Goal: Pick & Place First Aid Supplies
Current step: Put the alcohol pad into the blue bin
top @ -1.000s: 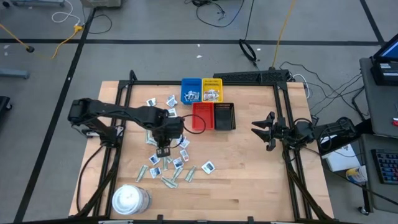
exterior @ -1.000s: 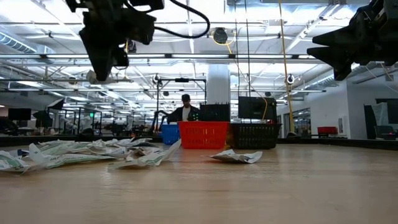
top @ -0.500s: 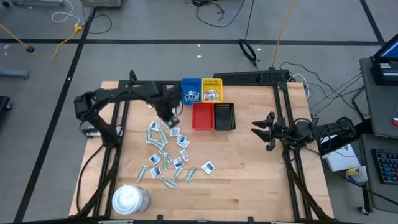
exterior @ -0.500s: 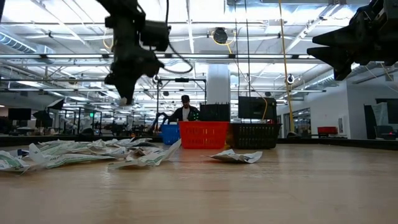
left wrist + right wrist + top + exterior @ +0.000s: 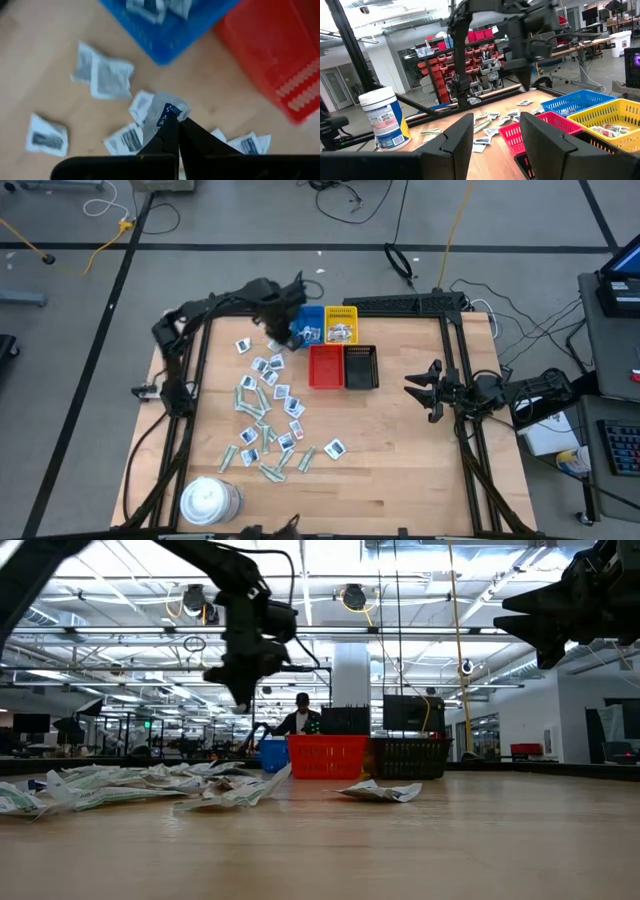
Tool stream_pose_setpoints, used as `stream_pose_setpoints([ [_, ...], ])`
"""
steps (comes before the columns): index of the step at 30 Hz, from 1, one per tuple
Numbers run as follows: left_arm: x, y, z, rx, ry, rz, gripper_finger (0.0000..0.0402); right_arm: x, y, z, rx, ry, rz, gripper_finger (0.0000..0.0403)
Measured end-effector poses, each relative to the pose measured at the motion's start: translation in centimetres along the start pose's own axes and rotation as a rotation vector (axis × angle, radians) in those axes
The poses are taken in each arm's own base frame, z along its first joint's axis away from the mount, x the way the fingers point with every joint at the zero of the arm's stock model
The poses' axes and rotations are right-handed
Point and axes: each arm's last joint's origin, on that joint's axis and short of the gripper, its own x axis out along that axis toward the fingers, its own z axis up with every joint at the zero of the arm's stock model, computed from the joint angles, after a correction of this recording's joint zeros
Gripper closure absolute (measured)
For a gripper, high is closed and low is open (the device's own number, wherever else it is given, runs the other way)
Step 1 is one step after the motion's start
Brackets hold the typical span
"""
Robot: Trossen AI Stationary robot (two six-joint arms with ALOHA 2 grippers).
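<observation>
High view is showing the left gripper [image 5: 281,332] hanging above the table at about 11 o'clock from the table's centre, just beside the blue tray [image 5: 307,326]. Its fingers are pressing together on one small white packet with blue print [image 5: 167,111], which is sticking out past the fingertips in the left wrist view; below it there the blue tray's corner [image 5: 165,37] and the red tray [image 5: 280,60] are both showing. Whether the packet is already over the blue tray or just short of its edge is hard to say from above.

Most of the first aid supplies [image 5: 268,415] are lying scattered on the wooden table [image 5: 400,470], spreading from roughly 10 o'clock down to 7 o'clock of the centre, white squares mixed with pale grey-green strips. Some packets are already sitting inside the blue tray and the yellow tray [image 5: 341,326] at 12 o'clock. The red tray [image 5: 325,367] and the black tray [image 5: 360,367] are standing side by side, touching, just in front of those two. The white tub [image 5: 208,500] is standing near the table's edge at 7 o'clock.

The right gripper [image 5: 424,390] is waiting at 3 o'clock, well apart from the packets, with its fingers [image 5: 455,137] standing apart and nothing between them.

Low view is showing a person [image 5: 298,718] far behind the trays.
</observation>
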Motion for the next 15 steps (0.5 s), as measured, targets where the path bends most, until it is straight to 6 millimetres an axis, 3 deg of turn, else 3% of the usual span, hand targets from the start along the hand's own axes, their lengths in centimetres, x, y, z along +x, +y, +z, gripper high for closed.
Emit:
stream_pose_setpoints([
  [10, -0.8, 0.6, 6.3, 0.027, -0.067, 0.002, 0.0401, 0.0, 0.0, 0.0, 0.000, 0.000, 0.000, 0.0248],
  [15, 1.8, 0.7, 7.7, 0.045, -0.035, 0.009, 0.0401, 0.0, 0.0, 0.0, 0.000, 0.000, 0.000, 0.0248],
])
